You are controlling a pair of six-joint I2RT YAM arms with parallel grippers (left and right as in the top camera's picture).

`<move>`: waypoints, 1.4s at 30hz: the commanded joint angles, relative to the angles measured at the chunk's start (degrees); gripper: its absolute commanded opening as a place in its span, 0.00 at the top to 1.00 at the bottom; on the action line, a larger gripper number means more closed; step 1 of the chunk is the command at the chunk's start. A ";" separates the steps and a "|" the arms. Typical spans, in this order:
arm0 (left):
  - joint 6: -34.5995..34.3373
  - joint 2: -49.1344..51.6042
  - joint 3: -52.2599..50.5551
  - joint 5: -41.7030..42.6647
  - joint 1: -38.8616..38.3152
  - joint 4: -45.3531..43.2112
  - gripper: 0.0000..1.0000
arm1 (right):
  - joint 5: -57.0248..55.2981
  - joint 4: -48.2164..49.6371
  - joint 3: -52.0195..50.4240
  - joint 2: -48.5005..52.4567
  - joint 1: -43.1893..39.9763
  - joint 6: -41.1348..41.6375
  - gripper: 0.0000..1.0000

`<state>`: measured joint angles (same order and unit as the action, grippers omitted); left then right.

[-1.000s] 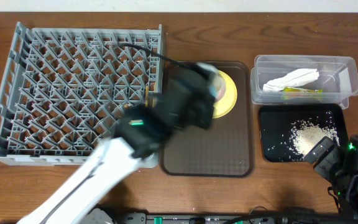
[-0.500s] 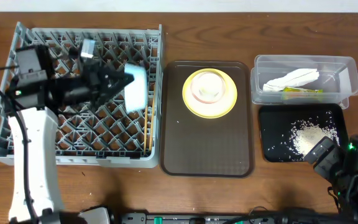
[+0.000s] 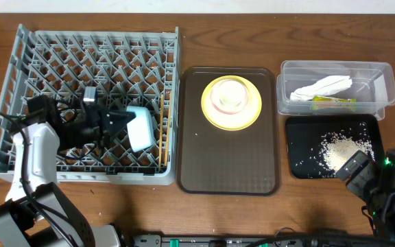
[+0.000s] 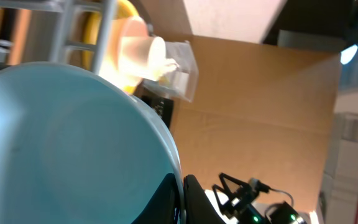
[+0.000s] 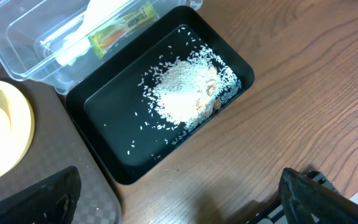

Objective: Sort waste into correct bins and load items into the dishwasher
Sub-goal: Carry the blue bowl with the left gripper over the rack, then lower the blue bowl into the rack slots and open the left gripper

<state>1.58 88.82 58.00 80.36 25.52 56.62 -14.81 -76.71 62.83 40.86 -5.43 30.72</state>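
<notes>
Overhead view: the left gripper, clamped on the blue bowl, holds it on edge over the rack, near its right side. The bowl is best lowered between pegs, kept tilted, before release. The right gripper rests wide apart beside the black tray.

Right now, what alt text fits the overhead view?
The left gripper holds a light blue bowl over the grey dish rack. A yellow plate with a pink bowl sits on the brown tray; a wrapper lies in the clear tub, rice in the black tray.
</notes>
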 commanded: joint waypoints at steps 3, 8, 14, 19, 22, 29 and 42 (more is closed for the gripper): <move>1.44 -0.09 -2.23 -6.86 1.09 0.13 0.92 | -0.35 -0.04 0.15 -0.09 -0.61 -0.59 0.01; 1.40 -0.09 -2.60 -9.51 3.39 0.04 0.89 | -0.35 -0.04 0.15 -0.09 -0.61 -0.59 0.01; 1.38 -0.09 -2.60 -9.88 9.05 -0.13 0.58 | -0.35 -0.04 0.15 -0.09 -0.61 -0.59 0.01; 0.74 -0.20 -1.49 -13.92 11.13 -0.09 0.41 | -0.35 -0.04 0.15 -0.09 -0.61 -0.59 0.01; -2.03 -1.31 1.20 -16.68 11.32 -0.11 0.38 | -0.35 -0.04 0.15 -0.09 -0.61 -0.61 0.01; -10.19 -10.95 7.34 -29.35 10.71 -1.07 0.34 | -0.35 -0.04 0.15 -0.09 -0.61 -0.59 0.01; -15.34 -16.79 5.81 -66.07 -21.35 -1.99 0.88 | -0.35 -0.04 0.15 -0.09 -0.61 -0.59 0.01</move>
<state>-10.74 69.43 64.27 29.23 8.27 55.00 -14.81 -76.71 62.83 40.86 -5.43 30.72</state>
